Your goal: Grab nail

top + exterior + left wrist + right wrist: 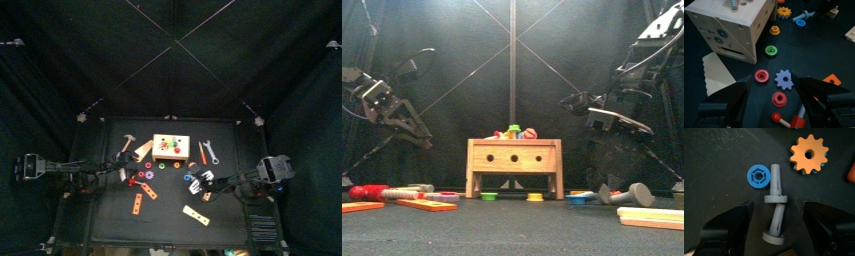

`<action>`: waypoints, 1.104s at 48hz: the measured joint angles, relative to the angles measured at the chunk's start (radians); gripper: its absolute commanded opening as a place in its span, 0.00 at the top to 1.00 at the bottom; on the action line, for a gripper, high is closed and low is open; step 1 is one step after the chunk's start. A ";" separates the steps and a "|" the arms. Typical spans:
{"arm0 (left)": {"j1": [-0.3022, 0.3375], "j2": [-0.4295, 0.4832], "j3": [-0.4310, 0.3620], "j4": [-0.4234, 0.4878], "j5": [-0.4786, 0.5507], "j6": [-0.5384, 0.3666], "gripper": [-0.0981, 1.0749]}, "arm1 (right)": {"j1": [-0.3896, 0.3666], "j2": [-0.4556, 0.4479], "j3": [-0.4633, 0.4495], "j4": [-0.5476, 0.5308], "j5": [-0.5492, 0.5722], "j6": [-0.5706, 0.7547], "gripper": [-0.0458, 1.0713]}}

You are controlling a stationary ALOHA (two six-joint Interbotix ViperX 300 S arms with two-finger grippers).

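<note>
The grey nail (775, 203) lies flat toward the worktop's right edge, its tip touching a blue ring (758, 176), orange gear (809, 153) near. The right hand (777, 235) hovers right over it, wide open and empty. I'd drop straight down and pinch mid-shaft, clear of the ring. The left hand (779, 107) is open too, idling by the wooden box (734, 25).

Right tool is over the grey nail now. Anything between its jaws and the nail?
Nothing. In the right wrist view the right tool hangs open straddling the grey nail, with bare table either side; the blue nut touches the nail's far end.
</note>
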 measured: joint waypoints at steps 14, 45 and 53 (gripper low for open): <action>0.000 -0.002 0.000 0.000 0.000 -0.002 0.09 | -0.029 0.015 0.000 -0.023 -0.002 0.002 0.10; 0.000 -0.002 0.000 0.000 0.000 0.000 0.09 | -0.029 0.041 -0.003 -0.017 -0.005 0.002 0.24; 0.000 0.000 0.002 -0.002 0.000 0.000 0.09 | -0.029 0.041 -0.003 -0.017 -0.005 0.002 0.32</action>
